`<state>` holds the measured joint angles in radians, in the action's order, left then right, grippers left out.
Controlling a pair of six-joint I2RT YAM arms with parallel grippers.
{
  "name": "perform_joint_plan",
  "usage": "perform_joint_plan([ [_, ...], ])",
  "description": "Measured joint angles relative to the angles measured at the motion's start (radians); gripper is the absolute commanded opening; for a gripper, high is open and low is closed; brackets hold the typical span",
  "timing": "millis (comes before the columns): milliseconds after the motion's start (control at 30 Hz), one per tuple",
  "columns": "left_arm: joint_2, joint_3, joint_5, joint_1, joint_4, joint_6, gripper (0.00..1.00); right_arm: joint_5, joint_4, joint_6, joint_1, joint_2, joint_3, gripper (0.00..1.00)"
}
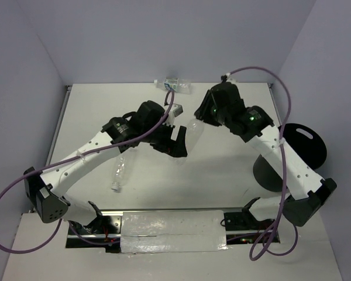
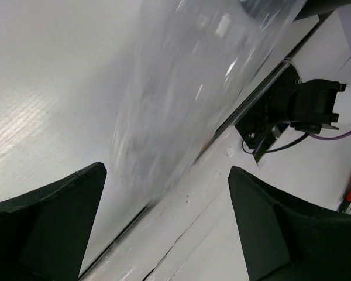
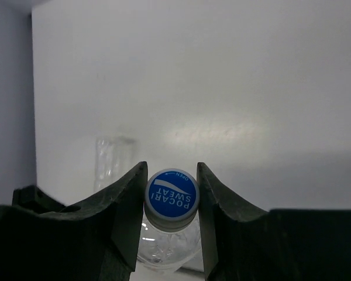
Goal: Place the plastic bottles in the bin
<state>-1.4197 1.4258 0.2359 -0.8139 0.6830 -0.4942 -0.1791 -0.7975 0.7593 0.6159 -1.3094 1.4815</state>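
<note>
My right gripper (image 1: 200, 116) (image 3: 171, 171) is shut on the blue-topped cap (image 3: 171, 196) of a clear plastic bottle (image 1: 192, 131), which hangs below it above the table's middle. My left gripper (image 1: 180, 144) (image 2: 167, 170) is open right beside that bottle; its blurred clear body (image 2: 187, 88) lies ahead of the fingers, not between them. A second clear bottle (image 1: 118, 174) lies on the table under the left arm. A labelled bottle (image 1: 175, 85) lies at the far edge. One of these lying bottles shows beyond the right fingers. The black bin (image 1: 268, 173) stands at the right.
The bin's round black top (image 1: 305, 144) with its handle slot is open. Purple cables loop off both arms. The right arm's base (image 2: 307, 105) and the table's near edge show in the left wrist view.
</note>
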Motion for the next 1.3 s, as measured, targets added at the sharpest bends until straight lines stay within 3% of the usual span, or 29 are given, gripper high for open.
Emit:
perform_joint_plan([
  [167,0.032,0.097,-0.047,0.047,0.061,0.032,0.99,-0.359,-0.13,-0.148,-0.036,-0.016,0.295,0.03],
  [300,0.102,0.106,-0.096,0.19,0.093,0.051,0.99,-0.61,-0.159,-0.278,-0.117,0.016,0.397,0.02],
  [500,0.127,0.1,-0.198,0.415,0.158,0.055,0.99,-0.877,-0.073,-0.513,-0.257,0.18,0.335,0.03],
  [667,0.127,0.082,-0.218,0.459,0.171,0.054,0.99,-1.04,0.154,-0.736,-0.316,0.371,0.147,0.02],
  [867,0.127,0.081,-0.222,0.459,0.171,0.053,0.99,-1.123,0.288,-0.864,-0.357,0.47,0.002,0.02],
  [1200,0.127,0.05,-0.234,0.459,0.161,0.053,0.99,-1.007,0.125,-0.625,-0.435,0.468,-0.182,0.03],
  [1300,0.127,0.024,-0.247,0.459,0.158,0.051,0.99,-0.964,0.101,-0.56,-0.438,0.464,-0.228,0.33],
])
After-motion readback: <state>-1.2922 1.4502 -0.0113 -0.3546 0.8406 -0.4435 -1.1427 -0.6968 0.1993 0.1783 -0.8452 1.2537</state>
